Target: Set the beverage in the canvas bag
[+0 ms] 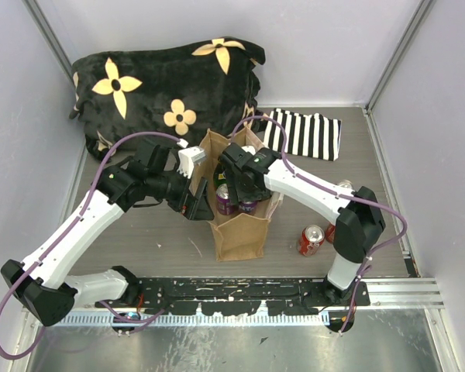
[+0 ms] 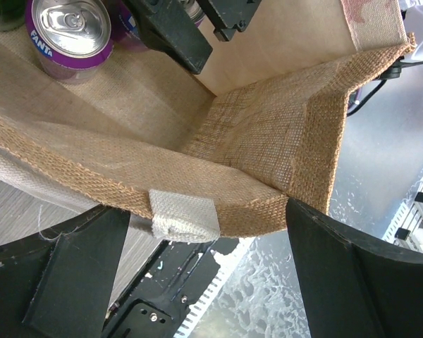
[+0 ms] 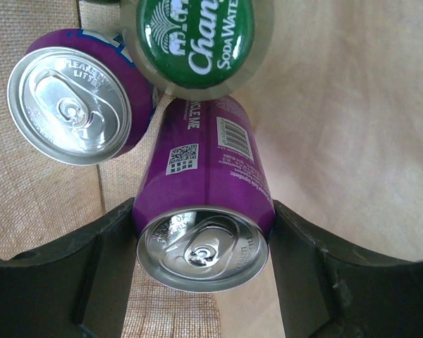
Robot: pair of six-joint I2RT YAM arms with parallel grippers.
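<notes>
The tan canvas bag (image 1: 240,232) stands upright mid-table. Inside it stand a purple can (image 3: 70,105) and a green Chang soda bottle (image 3: 197,42). My right gripper (image 3: 203,222) reaches into the bag (image 3: 338,127) and is shut on a second purple can (image 3: 211,162), one finger on each side. In the top view this gripper (image 1: 244,190) is over the bag's mouth. My left gripper (image 2: 208,232) is open at the bag's left rim (image 2: 268,141), beside a white strap end (image 2: 187,217). In the top view it (image 1: 195,198) sits against the bag's left wall.
Two red cans (image 1: 311,239) lie right of the bag, and a silver-topped can (image 1: 345,186) is partly hidden behind the right arm. A black-and-white striped cloth (image 1: 306,133) lies at the back right. A black flowered blanket (image 1: 167,89) fills the back left.
</notes>
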